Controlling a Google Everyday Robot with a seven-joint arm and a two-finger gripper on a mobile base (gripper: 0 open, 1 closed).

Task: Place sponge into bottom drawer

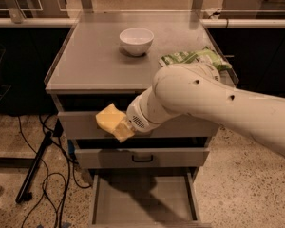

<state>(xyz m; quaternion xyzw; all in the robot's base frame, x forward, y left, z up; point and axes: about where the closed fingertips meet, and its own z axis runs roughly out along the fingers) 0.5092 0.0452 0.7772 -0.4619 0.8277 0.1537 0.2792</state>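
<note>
The pale yellow sponge (111, 119) is held in my gripper (118, 127) in front of the top drawer, off the cabinet's front edge and well above the floor. The gripper is shut on the sponge at the end of the white arm (190, 101), which reaches in from the right. The bottom drawer (142, 203) is pulled open below, a shallow grey tray with a bare floor. The sponge hangs above the drawer's left part.
A white bowl (136, 40) stands on the grey cabinet top (85, 61). A green snack bag (192, 57) lies at the top's right side. The middle drawer (142, 156) is closed. Black cables and a stand leg (35, 170) lie on the floor at left.
</note>
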